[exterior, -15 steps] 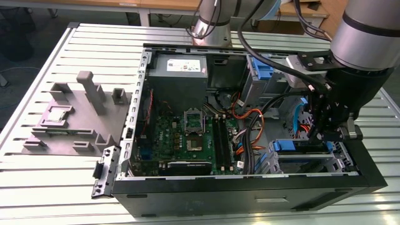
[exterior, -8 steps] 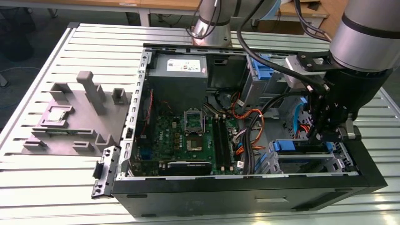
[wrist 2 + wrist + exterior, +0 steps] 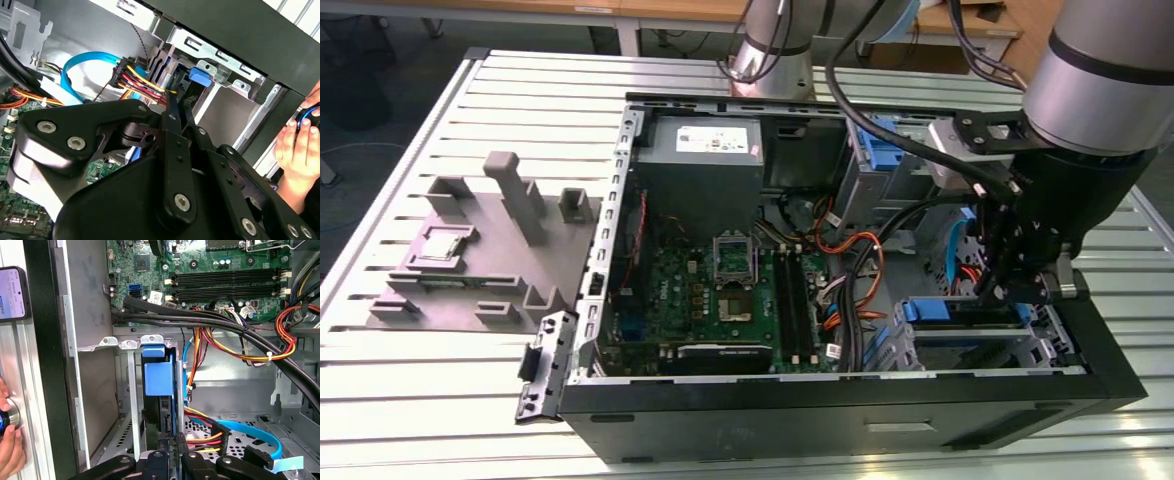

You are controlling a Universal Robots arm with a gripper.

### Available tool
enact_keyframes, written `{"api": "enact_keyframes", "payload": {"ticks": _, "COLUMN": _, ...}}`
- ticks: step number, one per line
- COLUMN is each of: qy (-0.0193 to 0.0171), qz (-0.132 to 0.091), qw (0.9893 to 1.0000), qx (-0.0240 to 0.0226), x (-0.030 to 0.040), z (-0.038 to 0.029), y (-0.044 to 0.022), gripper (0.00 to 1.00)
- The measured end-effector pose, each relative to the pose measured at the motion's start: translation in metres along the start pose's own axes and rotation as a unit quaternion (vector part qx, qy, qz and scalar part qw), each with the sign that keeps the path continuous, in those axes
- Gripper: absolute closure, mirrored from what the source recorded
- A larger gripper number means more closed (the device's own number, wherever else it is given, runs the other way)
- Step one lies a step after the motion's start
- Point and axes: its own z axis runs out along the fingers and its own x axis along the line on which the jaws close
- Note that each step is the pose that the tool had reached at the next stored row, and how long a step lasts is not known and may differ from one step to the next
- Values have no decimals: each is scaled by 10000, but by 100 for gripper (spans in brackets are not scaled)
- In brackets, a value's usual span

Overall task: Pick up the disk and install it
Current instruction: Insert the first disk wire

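The disk (image 3: 159, 382), in its blue carrier frame, stands on edge in the drive cage of the open computer case (image 3: 854, 400), at the exterior view's right front corner. Its blue frame (image 3: 947, 312) shows between the cage walls, and a blue tab (image 3: 199, 76) marks it in the second wrist view. My gripper (image 3: 174, 452) reaches down into the cage right at the disk's near end. The black fingers (image 3: 172, 125) lie close together along the disk's edge, shut on it. The rest of the disk is hidden by the cage and the gripper body.
Bundles of red, yellow and orange cables (image 3: 235, 347) and a blue flat cable (image 3: 260, 435) run beside the cage. The motherboard (image 3: 720, 290) fills the case's middle, with a grey power-supply box (image 3: 700, 140) behind. A person's hand (image 3: 300, 145) rests outside the case. A grey fixture (image 3: 467, 250) sits on the slatted table.
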Motion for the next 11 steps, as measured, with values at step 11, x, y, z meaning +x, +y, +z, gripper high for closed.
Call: {"api": "enact_keyframes", "payload": {"ticks": 11, "qy": 10, "qz": 42, "qw": 9999, "qx": -144, "x": -3, "z": 26, "y": -24, "gripper": 83}}
